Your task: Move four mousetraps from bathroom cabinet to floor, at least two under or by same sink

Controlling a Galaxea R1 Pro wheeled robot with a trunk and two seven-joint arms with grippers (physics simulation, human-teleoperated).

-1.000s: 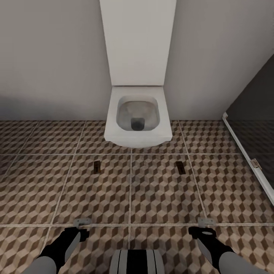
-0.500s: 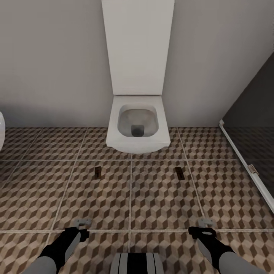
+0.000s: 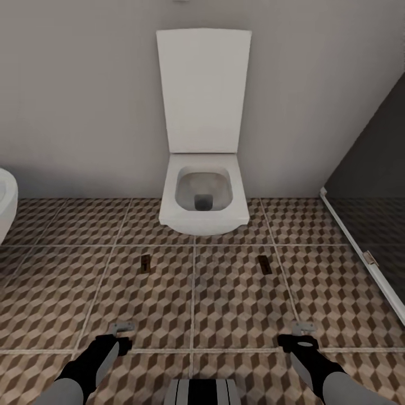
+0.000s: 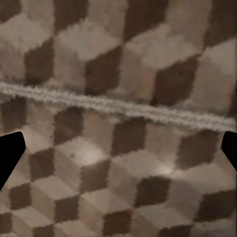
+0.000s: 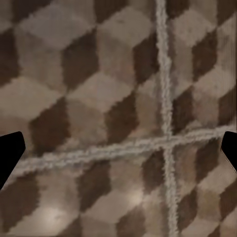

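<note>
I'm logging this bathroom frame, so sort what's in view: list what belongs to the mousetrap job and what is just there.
Job things:
- two mousetraps, flat on the tiles in front of the toilet
- bathroom floor, cube-pattern tiles
- left hand and right hand, both open and empty

Just there:
- white toilet, lid up
- dark glass panel
- white fixture edge

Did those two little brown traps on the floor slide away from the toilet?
No. Both mousetraps keep their places against the grout lines and the toilet; the whole picture shifted, so the camera moved.

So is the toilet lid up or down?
Up. The toilet lid stands upright against the wall, and the open bowl shows below it.
</note>
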